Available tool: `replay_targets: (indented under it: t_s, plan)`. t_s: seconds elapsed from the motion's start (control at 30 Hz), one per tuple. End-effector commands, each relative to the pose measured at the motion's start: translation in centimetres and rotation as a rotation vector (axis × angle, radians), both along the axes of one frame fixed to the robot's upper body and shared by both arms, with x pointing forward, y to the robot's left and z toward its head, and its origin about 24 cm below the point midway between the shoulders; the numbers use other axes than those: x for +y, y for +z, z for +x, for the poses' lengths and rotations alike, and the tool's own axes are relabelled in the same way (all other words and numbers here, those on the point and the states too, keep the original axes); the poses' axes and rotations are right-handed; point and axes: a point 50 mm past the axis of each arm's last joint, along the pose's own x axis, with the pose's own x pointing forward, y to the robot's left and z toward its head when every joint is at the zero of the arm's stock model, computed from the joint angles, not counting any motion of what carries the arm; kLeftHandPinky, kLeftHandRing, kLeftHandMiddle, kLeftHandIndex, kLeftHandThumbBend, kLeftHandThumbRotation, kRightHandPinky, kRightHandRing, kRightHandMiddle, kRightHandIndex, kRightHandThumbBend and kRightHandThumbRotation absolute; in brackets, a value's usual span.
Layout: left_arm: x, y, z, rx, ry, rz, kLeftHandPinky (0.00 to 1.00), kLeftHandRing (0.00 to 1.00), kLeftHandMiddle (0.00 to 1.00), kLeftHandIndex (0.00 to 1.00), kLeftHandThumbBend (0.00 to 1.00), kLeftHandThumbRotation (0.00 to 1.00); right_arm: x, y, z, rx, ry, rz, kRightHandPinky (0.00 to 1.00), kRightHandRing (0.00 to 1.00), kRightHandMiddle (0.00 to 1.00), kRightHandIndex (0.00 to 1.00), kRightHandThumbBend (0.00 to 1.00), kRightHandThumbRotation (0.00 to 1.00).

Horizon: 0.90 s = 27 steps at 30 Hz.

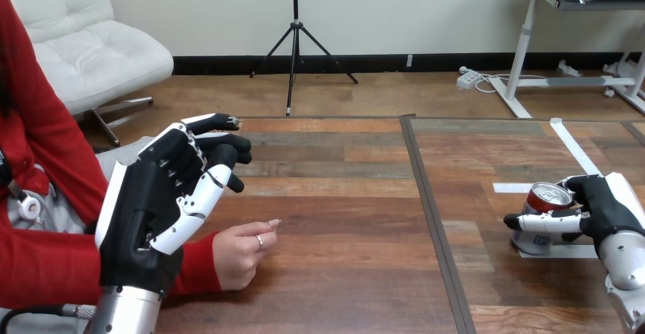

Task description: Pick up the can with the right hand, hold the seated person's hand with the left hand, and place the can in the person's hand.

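1. Head view: the short metal drinks can with a red upper band, silver lid and pale lower body (548,197) stands upright near the right edge of the brown wooden worktop (342,273). It sits on a patch of white tape (569,251).
2. The robot's right hand (608,208) is wrapped round the can. Its thumb lies across the front and its fingers curl behind the far side.
3. The thumb hides the can's middle band. Whether the base presses on the tape or is just clear of it is hard to make out.
4. The right silver forearm (627,262) is cut off by the bottom right corner.
5. A dark seam (430,220) runs down the worktop between the can and the left half.
6. Well apart from the can, the person's hand (237,254) rests on the worktop at the left, loosely curled, with a red sleeve behind it.
7. The robot's left hand (144,212) is raised above and beside that hand, holding nothing, with its fingers loosely bent forward.
8. This hand covers part of the person's red sleeve, but the two hands do not touch.
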Motion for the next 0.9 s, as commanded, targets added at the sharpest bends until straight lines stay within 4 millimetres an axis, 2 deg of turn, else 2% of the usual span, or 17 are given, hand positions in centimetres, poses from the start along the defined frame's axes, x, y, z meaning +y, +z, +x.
replay_targets:
  t_s: [0.0, 0.33, 0.6, 0.87]
  plan:
    - [-0.1, 1.9, 0.9, -0.095, -0.014, 0.022, 0.41, 0.59, 0.59, 0.63, 0.35, 0.34, 1.0, 1.6, 1.5, -0.092, 0.050, -0.018, 0.40, 0.42, 0.44, 0.44, 0.89, 0.00]
    - [-0.2, 2.1, 0.8, -0.105, 0.010, 0.088, 0.41, 0.58, 0.58, 0.62, 0.35, 0.34, 1.4, 3.0, 2.2, -0.156, 0.113, -0.026, 0.40, 0.42, 0.45, 0.45, 0.89, 0.00]
    - [-0.2, 2.1, 0.7, -0.119, 0.025, 0.131, 0.41, 0.56, 0.58, 0.61, 0.38, 0.27, 1.8, 3.9, 2.6, -0.218, 0.167, -0.030, 0.39, 0.41, 0.44, 0.45, 0.87, 0.00]
    - [0.0, 2.4, 0.8, -0.162, 0.065, 0.287, 0.44, 0.57, 0.59, 0.61, 0.41, 0.23, 2.2, 4.9, 3.0, -0.274, 0.214, -0.054, 0.38, 0.40, 0.44, 0.45, 0.86, 0.00]
